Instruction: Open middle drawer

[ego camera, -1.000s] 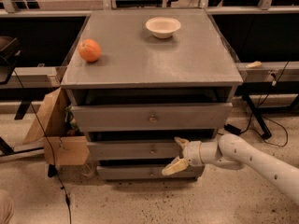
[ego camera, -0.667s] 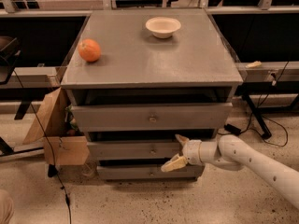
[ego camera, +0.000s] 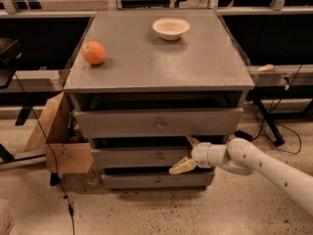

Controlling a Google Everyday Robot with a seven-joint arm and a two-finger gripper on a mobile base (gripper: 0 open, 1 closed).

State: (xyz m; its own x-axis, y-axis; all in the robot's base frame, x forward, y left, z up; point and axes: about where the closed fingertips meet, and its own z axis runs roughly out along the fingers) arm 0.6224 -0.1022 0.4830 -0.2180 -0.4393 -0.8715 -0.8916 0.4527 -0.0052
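Note:
The grey cabinet has three drawers stacked one above the other. The middle drawer [ego camera: 132, 157] is a shallow grey front with a small round knob [ego camera: 159, 157] at its centre, and it looks shut. My gripper [ego camera: 187, 154] is at the right part of that front, a short way right of the knob. It is open, with one finger [ego camera: 191, 141] at the drawer's top edge and the other finger [ego camera: 182, 167] at its bottom edge. The white arm [ego camera: 264, 168] comes in from the lower right.
An orange [ego camera: 94, 53] and a white bowl [ego camera: 170, 28] sit on the cabinet top [ego camera: 156, 62]. The taller top drawer [ego camera: 159, 123] is above and the slim bottom drawer [ego camera: 156, 181] below. A cardboard box [ego camera: 61, 141] leans against the cabinet's left side. Cables trail on the floor.
The gripper has edged slightly forward against the middle drawer front. The drawer has not visibly moved.

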